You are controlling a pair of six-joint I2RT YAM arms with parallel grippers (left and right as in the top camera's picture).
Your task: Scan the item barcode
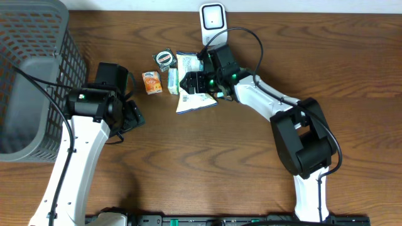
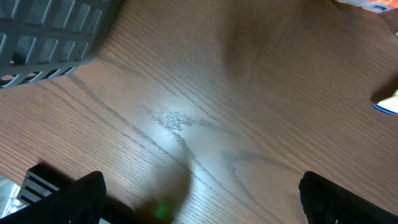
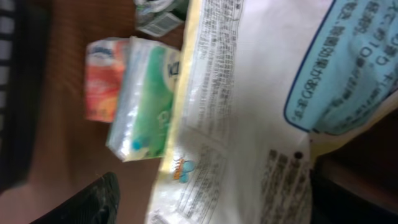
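Note:
A white snack bag [image 1: 196, 102] with small print and a blue label lies on the wooden table below the white scanner [image 1: 212, 19]. My right gripper [image 1: 200, 81] hovers low over the bag [image 3: 249, 124], open, with its fingers [image 3: 93, 199] straddling the middle. The left finger stands clear of the bag and the right one is at its edge. I cannot make out a barcode on the blurred print. My left gripper [image 1: 132, 116] is open over bare wood [image 2: 202, 199] with nothing between its fingers.
Left of the bag lie an orange pack [image 1: 151, 82] [image 3: 104, 78], a green-and-white pack [image 1: 173, 80] [image 3: 149, 99] and a dark green pack with a round white label. A grey mesh basket [image 1: 31, 75] [image 2: 56, 31] fills the table's left end.

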